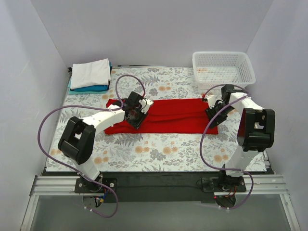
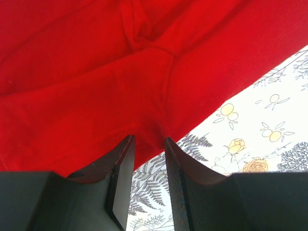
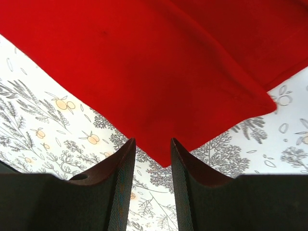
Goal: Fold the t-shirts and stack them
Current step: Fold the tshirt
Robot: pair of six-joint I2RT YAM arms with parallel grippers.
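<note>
Plainly, the red t-shirt (image 1: 175,115) lies as a long folded band across the floral tablecloth's (image 1: 159,149) middle, the left gripper (image 2: 149,139) at its left end and the right gripper (image 3: 153,140) at its right corner, both with jaws parted and clamping nothing, the white t-shirt (image 1: 90,72) stacked on the teal t-shirt (image 1: 89,88) far left.

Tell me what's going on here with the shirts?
Both arms are at the red t-shirt, which lies folded into a long strip across the floral tablecloth. The left arm's jaws stand open over its left part, the right arm's jaws open at its right end; neither grips it. A folded white t-shirt rests on a teal t-shirt in the far left corner.
</note>
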